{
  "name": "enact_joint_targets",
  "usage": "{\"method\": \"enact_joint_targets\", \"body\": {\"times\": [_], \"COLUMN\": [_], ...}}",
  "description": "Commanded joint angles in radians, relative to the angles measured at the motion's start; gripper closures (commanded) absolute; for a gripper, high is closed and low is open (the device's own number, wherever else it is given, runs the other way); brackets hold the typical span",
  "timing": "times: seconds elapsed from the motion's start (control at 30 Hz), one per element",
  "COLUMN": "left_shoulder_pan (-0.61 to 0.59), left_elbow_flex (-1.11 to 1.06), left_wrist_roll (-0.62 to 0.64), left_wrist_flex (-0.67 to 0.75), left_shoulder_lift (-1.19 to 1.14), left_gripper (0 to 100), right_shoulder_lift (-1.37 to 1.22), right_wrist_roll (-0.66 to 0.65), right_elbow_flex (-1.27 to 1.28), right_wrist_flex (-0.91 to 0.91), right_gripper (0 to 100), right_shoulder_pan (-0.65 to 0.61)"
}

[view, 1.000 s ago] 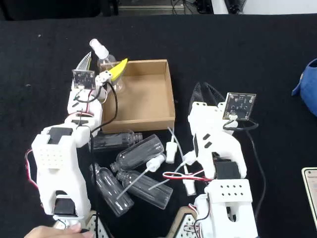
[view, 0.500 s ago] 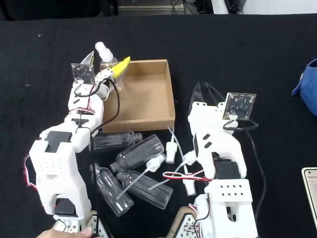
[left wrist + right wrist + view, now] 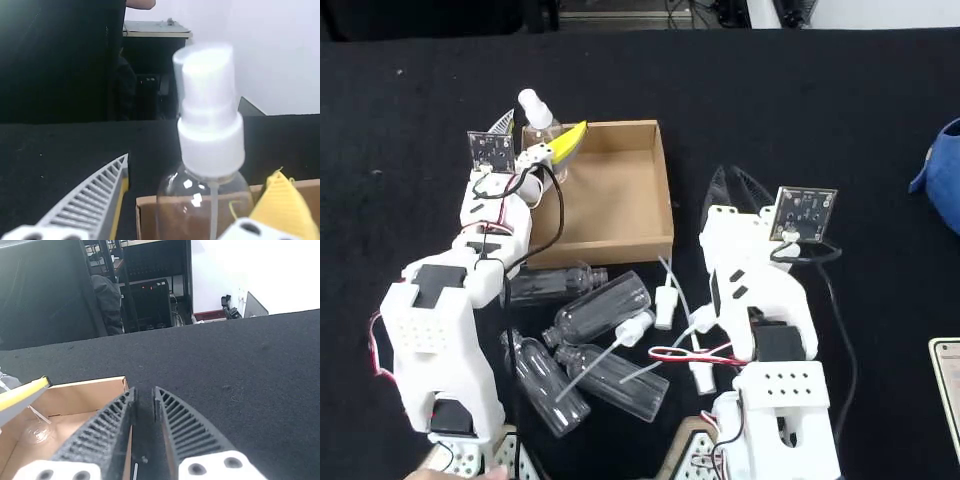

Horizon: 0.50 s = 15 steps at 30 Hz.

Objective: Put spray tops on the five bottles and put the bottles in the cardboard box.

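1. High view
   - The left pincer (image 3: 538, 140) is gripping an upright capped bottle (image 3: 542, 128) by its body, between one grey finger and one yellow finger.
   - The bottle's white spray top (image 3: 532, 102) is sitting on its neck. The bottle is standing at the far left corner of the cardboard box (image 3: 666, 190).
   - Four clear bottles (image 3: 602, 308) are lying on their sides on the black desk (image 3: 800, 110), clustered just in front of the box beside the left arm.
   - Loose spray tops (image 3: 665, 303) with thin tubes are lying among and just beside these bottles, between the two arms.
   - The right pincer (image 3: 736, 184) is resting just to the right of the box, apart from it, holding nothing.

2. Left wrist view
   - The left pincer (image 3: 200, 167) is clamping the capped bottle (image 3: 200, 197) at its shoulder.
   - The spray top (image 3: 209, 120) is standing upright above the fingers.
   - The edge of the cardboard box (image 3: 149, 216) is showing behind the bottle.

3. Right wrist view
   - The right pincer (image 3: 144, 393) is showing its two ribbed fingers drawn together, with a narrow slit between them and nothing inside.
   - The cardboard box (image 3: 75, 399) is lying beyond it to one side. A yellow finger tip of the left pincer (image 3: 22, 392) is reaching over the box.
   - The clear base of the capped bottle (image 3: 37, 434) is showing inside the box. Whether it is touching the box floor cannot be told.
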<state>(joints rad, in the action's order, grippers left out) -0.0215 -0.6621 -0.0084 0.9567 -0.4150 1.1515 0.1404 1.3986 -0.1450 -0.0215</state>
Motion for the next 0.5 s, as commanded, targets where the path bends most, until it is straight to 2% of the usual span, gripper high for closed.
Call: {"method": "enact_joint_targets", "body": {"times": [0.0, 0.47], "left_shoulder_pan": [0.015, 0.024], "left_elbow_flex": [-0.013, -0.232], "left_wrist_roll": [0.000, 0.002], "left_wrist_flex": [-0.002, -0.003], "left_shoulder_lift": [0.106, 0.334], "left_gripper": [73, 73], "right_shoulder_lift": [0.019, 0.019], "right_wrist_roll": [-0.005, -0.005], "right_elbow_flex": [-0.012, -0.012], "right_wrist_flex": [0.028, 0.026], "right_gripper": [96.3, 96.3], "right_shoulder_pan": [-0.020, -0.020]}}
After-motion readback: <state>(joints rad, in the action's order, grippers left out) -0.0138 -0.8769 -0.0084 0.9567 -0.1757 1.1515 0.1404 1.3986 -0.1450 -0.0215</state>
